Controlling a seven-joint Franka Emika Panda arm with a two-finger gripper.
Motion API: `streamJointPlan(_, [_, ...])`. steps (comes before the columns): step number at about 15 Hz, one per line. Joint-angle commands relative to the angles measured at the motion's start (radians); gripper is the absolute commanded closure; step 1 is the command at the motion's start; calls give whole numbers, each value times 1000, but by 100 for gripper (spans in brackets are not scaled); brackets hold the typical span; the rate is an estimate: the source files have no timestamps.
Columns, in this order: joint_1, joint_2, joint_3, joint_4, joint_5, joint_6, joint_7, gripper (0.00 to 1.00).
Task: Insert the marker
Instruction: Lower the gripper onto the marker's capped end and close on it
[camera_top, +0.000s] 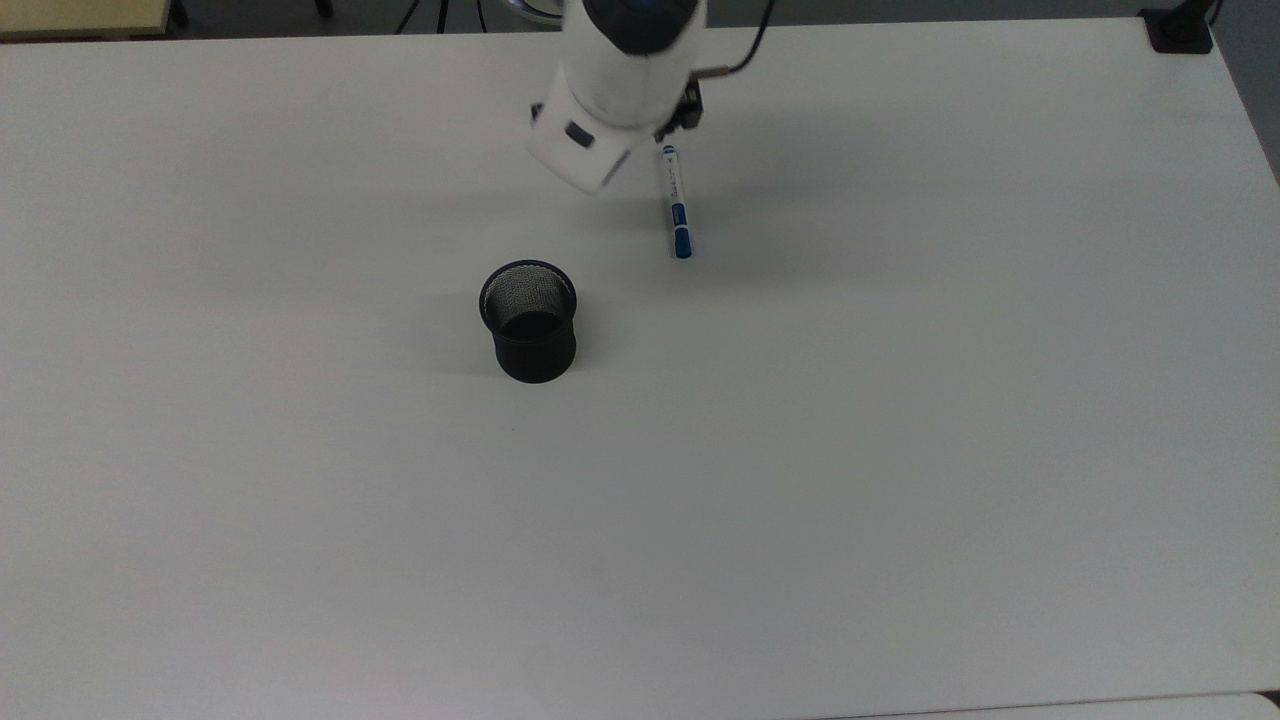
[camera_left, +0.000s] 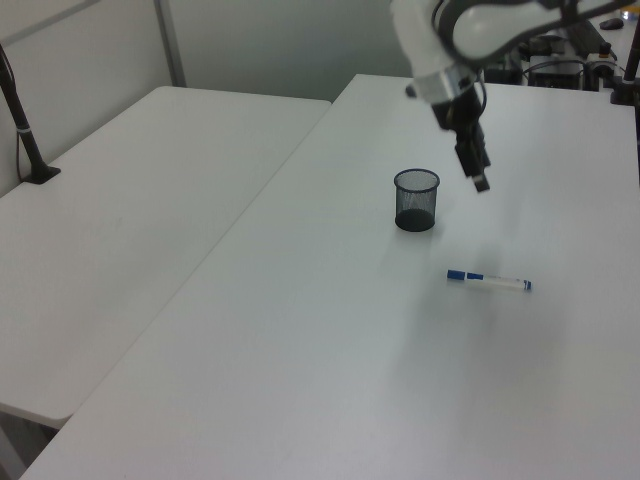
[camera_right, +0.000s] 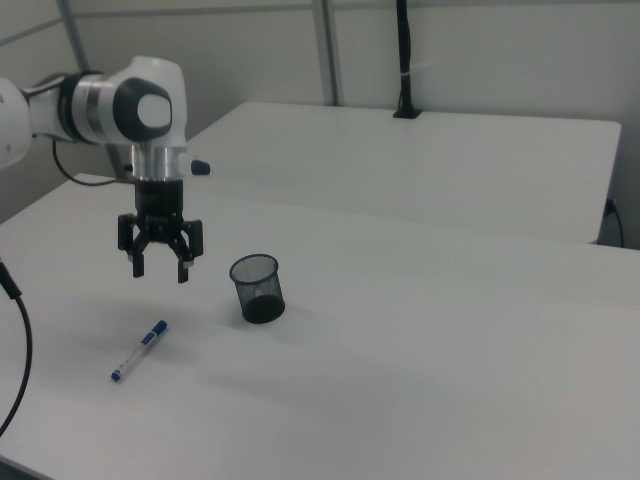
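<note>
1. Step in hand: the approach, pick not yet begun. The gripper (camera_right: 160, 266) hangs in the air above the desk (camera_top: 900, 450), fingers (camera_right: 184, 268) spread open and holding nothing.
2. The marker (camera_top: 677, 203) lies flat on the desk at about 1 o'clock from the mesh cup (camera_top: 529, 321) in the top view, near it but apart (nothing touches it).
3. In the right view the gripper sits above the marker (camera_right: 139, 350), roughly 12 o'clock of it, well clear of the desk.
4. Next move, as I judge it: drop straight down over the white barrel, fingers across its length, close, lift, then tip it upright over the cup's open mouth.
5. The cup (camera_right: 257, 288) stands upright, looks empty (mesh inside visible).
6. Count: one marker, one mesh cup, one gripper, two fingers.
</note>
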Motion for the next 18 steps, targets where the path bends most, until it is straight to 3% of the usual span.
streamJointPlan(1, [50,61,-13,6,-7,73,11,21])
streamJointPlan(4, [77,79,-10,-29,-7,155,36,32])
streamJointPlan(11, [99,44,54,-252,-7,496,162,32])
streamJointPlan(13, [100,46,60,-270,-7,512,171,35])
streamJointPlan(18, [100,46,60,-307,-10,519,160,54])
